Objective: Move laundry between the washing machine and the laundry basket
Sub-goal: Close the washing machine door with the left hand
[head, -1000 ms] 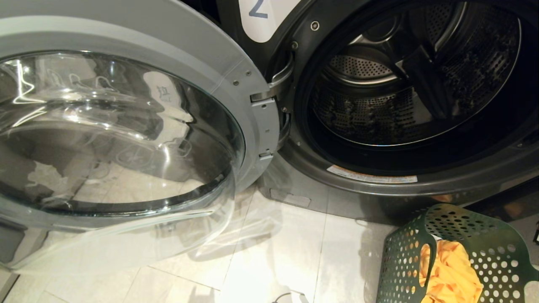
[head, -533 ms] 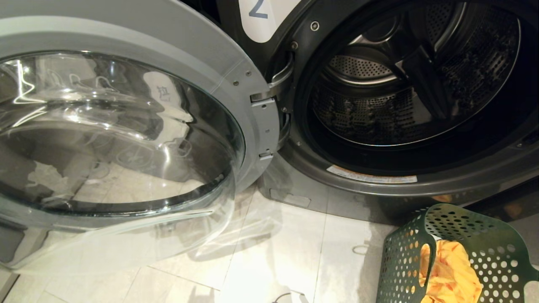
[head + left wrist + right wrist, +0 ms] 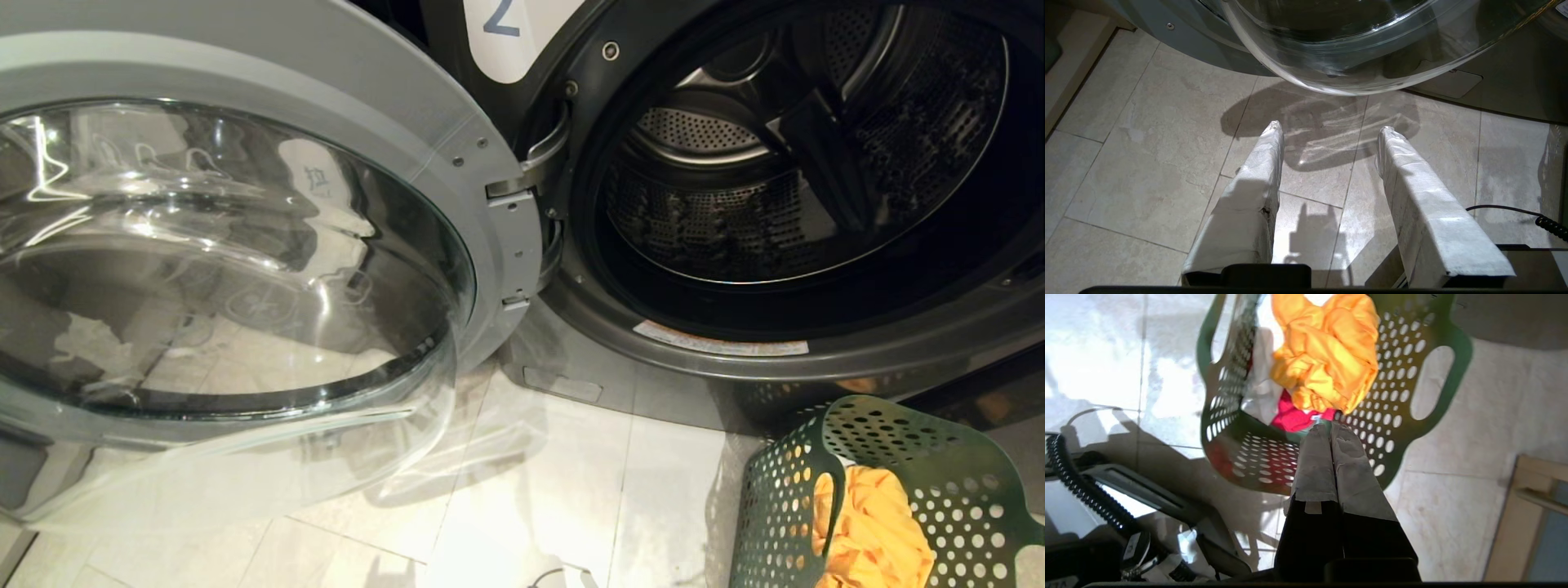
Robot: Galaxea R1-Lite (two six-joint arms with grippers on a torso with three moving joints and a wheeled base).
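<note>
In the head view, the washing machine (image 3: pixel 571 359) with the label 2 (image 3: pixel 502 33) fills the upper part. Its round glass door (image 3: pixel 245 245) is swung fully open to the left. The drum (image 3: pixel 800 163) on the right shows its metal wall with many small holes. The green basket (image 3: pixel 784 506) stands on the tiled floor (image 3: pixel 531 490), low on the right, just in front of the machine. An orange cloth (image 3: pixel 873 531) lies crumpled inside it.

In the left wrist view, my left jaws stand apart, wrapped in white, and hold nothing. They hang above the floor (image 3: pixel 1147 143). The bowl of the glass door (image 3: pixel 1351 49) is near, just ahead of the tips, but apart from them. A black coiled cable (image 3: pixel 1547 222) lies at the side.

In the right wrist view, my right jaws are pressed together with nothing between them. They point down at the basket (image 3: pixel 1396 400), and their tips reach in past its near rim. I cannot tell if they touch the rim. All the laundry is in the basket. The orange cloth (image 3: pixel 1327 359) is on top, a red cloth (image 3: pixel 1294 418) is partly under it near my tips, and a white cloth (image 3: pixel 1263 388) lies beside them against the wall of holes. Another black coiled cable (image 3: pixel 1081 486) runs along my own base.
</note>
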